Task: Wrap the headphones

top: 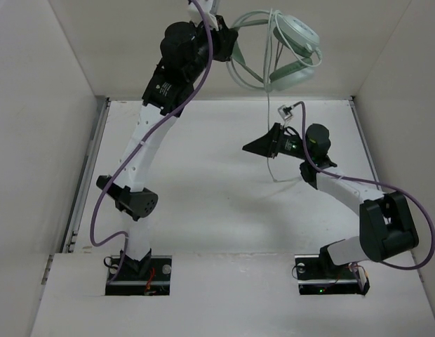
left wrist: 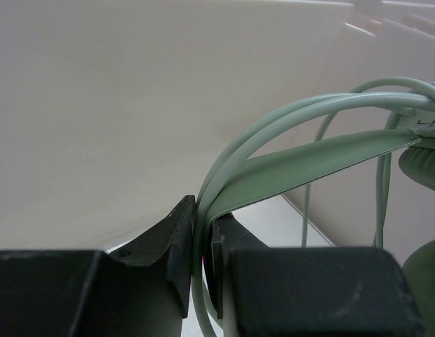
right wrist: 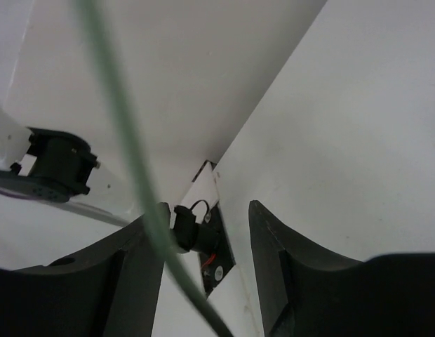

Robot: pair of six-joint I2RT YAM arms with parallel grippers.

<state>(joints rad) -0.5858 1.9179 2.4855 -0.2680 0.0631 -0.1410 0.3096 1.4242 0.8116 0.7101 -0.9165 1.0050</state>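
The pale mint-green headphones point(top: 296, 43) hang high at the back, ear cups to the right. My left gripper point(top: 228, 43) is shut on the thin headband point(left wrist: 302, 165), pinched between the black pads, with cable loops beside it. The thin pale cable point(top: 269, 119) hangs down from the headphones to the table. My right gripper point(top: 258, 146) is open well above the table's middle. In the right wrist view the cable point(right wrist: 126, 140) runs blurred past the left finger point(right wrist: 144, 270), between the jaws, not clamped.
White walls enclose the table on three sides. The left arm's base point(right wrist: 200, 235) shows between my right fingers. Purple arm cables point(top: 98, 210) loop beside both arms. The table's back edge point(top: 224, 100) lies under the headphones.
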